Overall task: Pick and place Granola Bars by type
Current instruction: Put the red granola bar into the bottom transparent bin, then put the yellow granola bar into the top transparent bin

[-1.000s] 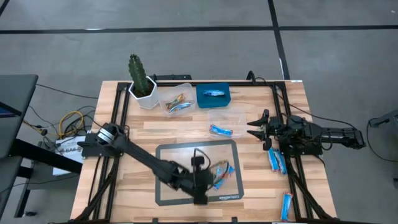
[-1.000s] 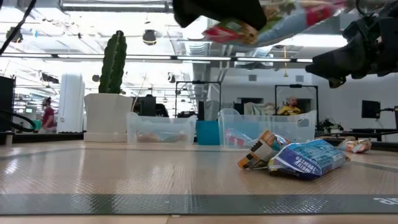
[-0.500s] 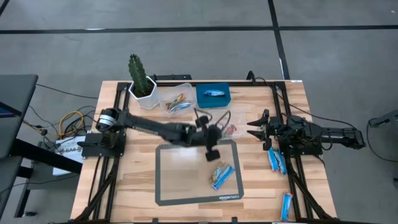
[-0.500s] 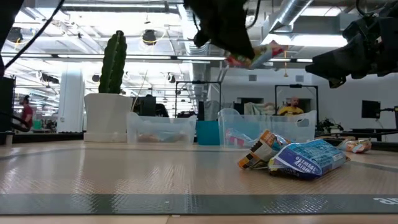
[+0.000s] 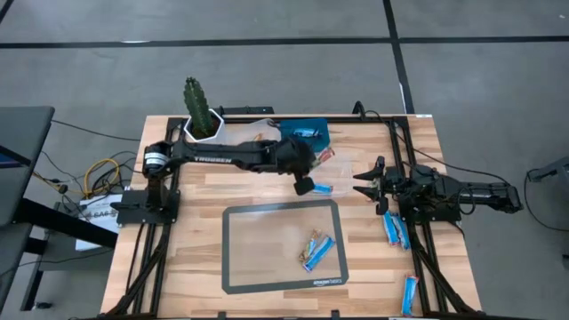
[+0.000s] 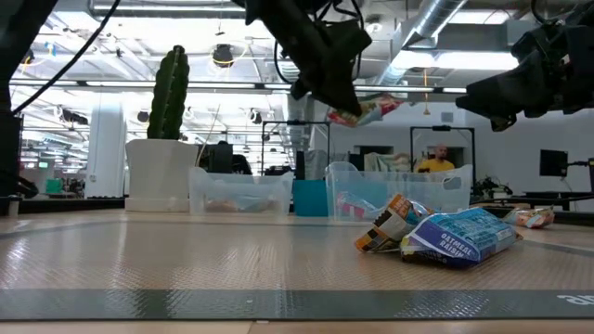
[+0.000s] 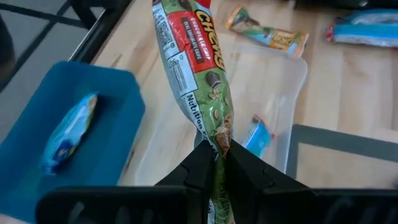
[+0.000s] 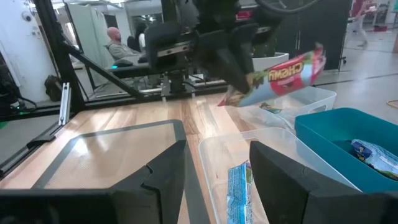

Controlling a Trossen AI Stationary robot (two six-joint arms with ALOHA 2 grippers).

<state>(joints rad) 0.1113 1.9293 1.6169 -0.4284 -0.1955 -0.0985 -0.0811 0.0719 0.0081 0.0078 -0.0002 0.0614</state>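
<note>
Granola bar (image 7: 198, 74) in left pincer (image 7: 214, 157)

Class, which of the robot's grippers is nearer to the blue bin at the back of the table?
The left gripper, holding a red-and-green granola bar, hovers just beside the blue bin. The right gripper sits farther off, toward the table's right side.

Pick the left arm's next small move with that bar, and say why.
Probably release here; let it drop into the clear tub beside the blue bin. The left gripper is shut on a red-and-green bar over a tub holding a blue bar, and the bin holds a blue one too. The other tub's contents are unclear.
</note>
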